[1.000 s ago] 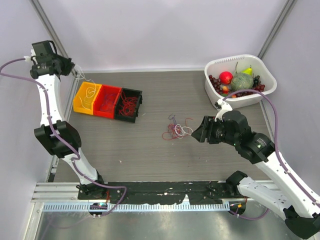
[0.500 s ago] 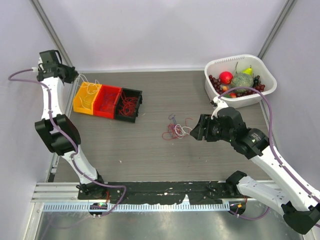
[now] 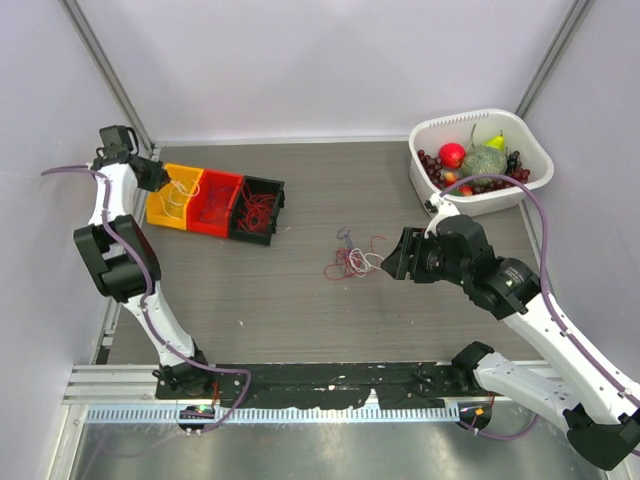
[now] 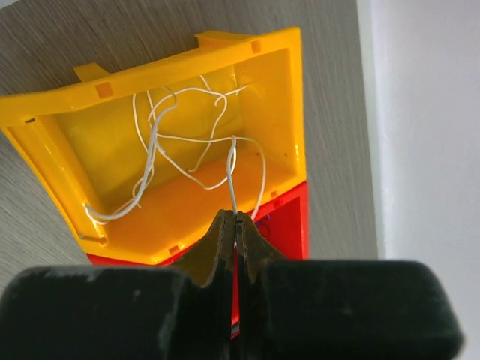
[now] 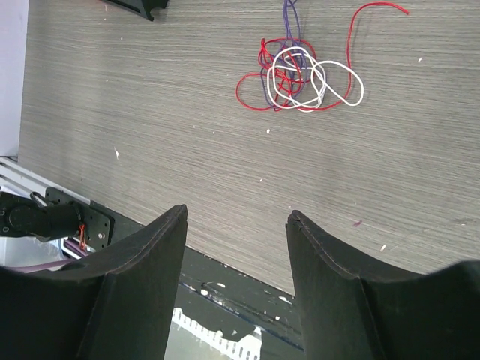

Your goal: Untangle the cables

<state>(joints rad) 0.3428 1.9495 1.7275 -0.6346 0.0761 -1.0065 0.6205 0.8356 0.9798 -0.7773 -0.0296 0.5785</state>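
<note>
The cables (image 3: 352,262) lie mid-table as a small tangle of red, white and purple strands, seen again in the right wrist view (image 5: 300,75). My right gripper (image 3: 393,262) hovers just right of the tangle, open and empty (image 5: 236,214). My left gripper (image 3: 153,174) is at the far left over the yellow bin (image 3: 172,195), shut on a thin white cable (image 4: 232,165) at its tips (image 4: 236,217). That cable runs down into the yellow bin (image 4: 281,97), where more white strands lie looped.
A red bin (image 3: 216,203) and a black bin (image 3: 258,208), the first holding purple strands and the second red ones, stand beside the yellow one. A white basket (image 3: 535,150) of fruit sits at the back right. The side walls stand close to both arms.
My left arm has swung down and forward from the back-left corner, bringing the white cable over the yellow bin. My right gripper has barely moved.
</note>
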